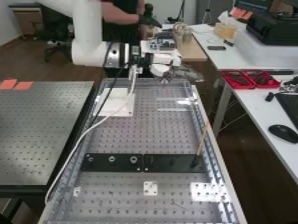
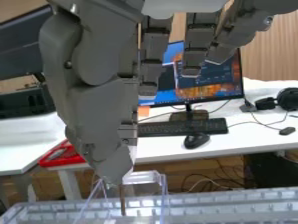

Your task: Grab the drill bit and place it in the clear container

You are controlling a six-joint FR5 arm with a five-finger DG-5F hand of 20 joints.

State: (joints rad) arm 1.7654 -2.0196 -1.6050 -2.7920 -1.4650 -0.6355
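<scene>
Arm (image 1: 88, 35) in from upper left of high view, lower section running sideways to the wrist, hand (image 1: 179, 74) out over the far end of the perforated bench (image 1: 159, 135), reaching toward the view's right. In wrist view the fingers hang down, one big grey digit in front, others behind it, bent to differing degrees. State: pinching, tips together on the top of the drill bit (image 2: 122, 202), which points down, close to upright, thin and brownish.

Drill bit location: under the fingertips, at the clear container (image 2: 147, 174); its lower part lines up with the container's see-through walls. Inside or just in front of them, can't tell from this angle. Fingertips are near rim level, container wall just beside, so side room there looks tight.

Edges: bench has raised metal rails along both long sides, hand near the far end and toward the right rail. Past that rail there's a floor gap, then the white side table (image 1: 256, 102) with red trays (image 1: 238, 79), the nearest items on that side. Monitor (image 2: 211, 77), keyboard (image 2: 183, 127) and mouse (image 2: 196, 140) sit well beyond the fingers. White plate (image 1: 116, 102) lies left of the hand on the bench; black strip (image 1: 173, 163) crosses the bench well apart, nearer the camera, a thin stick (image 1: 203, 138) leaning up at its right end
</scene>
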